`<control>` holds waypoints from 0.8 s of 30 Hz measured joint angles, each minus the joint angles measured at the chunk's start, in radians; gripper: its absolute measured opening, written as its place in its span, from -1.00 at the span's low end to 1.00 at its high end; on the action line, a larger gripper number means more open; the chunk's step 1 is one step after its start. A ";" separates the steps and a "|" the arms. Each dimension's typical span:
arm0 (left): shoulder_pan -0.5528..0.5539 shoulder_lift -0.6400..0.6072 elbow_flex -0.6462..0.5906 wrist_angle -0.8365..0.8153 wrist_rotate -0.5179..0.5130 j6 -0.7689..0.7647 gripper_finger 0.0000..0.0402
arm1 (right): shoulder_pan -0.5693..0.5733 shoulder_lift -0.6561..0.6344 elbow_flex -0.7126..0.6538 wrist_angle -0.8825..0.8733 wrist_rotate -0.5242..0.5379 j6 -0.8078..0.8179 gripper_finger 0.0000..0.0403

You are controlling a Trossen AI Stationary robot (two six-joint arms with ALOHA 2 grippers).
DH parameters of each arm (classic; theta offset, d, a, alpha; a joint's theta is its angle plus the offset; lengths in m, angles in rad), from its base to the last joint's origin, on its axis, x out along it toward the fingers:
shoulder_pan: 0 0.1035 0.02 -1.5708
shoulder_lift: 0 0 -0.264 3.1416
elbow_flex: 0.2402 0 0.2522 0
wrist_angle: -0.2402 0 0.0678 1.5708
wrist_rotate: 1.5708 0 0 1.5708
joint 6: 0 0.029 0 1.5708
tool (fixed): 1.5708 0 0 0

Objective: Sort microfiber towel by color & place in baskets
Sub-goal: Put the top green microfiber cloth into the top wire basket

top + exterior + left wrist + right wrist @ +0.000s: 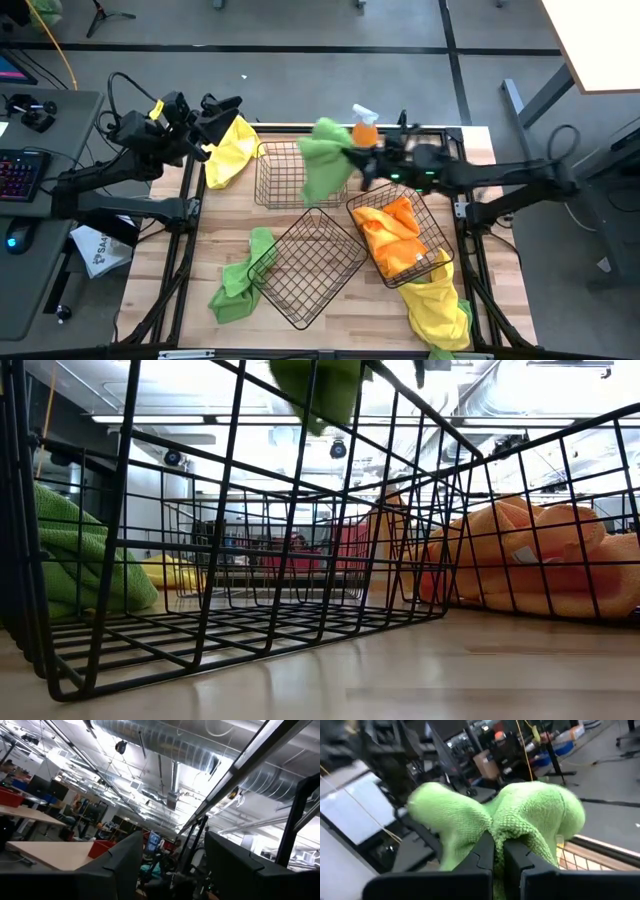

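The right gripper reaches toward nine o'clock, pinching a green towel that hangs over the far basket. The left gripper, fingers spread, waits at ten o'clock by a yellow towel.

Wire baskets, green and orange towels

Some lettering is legible: the dark printing on a white sheet of paper, lying beside the light wooden slatted table, shows the letters 'SA'.
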 joint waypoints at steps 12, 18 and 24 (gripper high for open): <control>-0.035 -0.010 0.000 -0.004 0.113 -0.026 -0.01 | -0.099 0.358 0.143 -0.116 -0.066 0.053 -0.99; -0.055 -0.060 0.000 -0.109 0.180 -0.025 -0.01 | -0.108 0.378 0.144 -0.216 -0.080 0.050 -0.68; -0.056 -0.113 0.000 -0.215 0.209 0.000 -0.01 | -0.128 0.373 0.149 -0.259 -0.084 0.035 0.07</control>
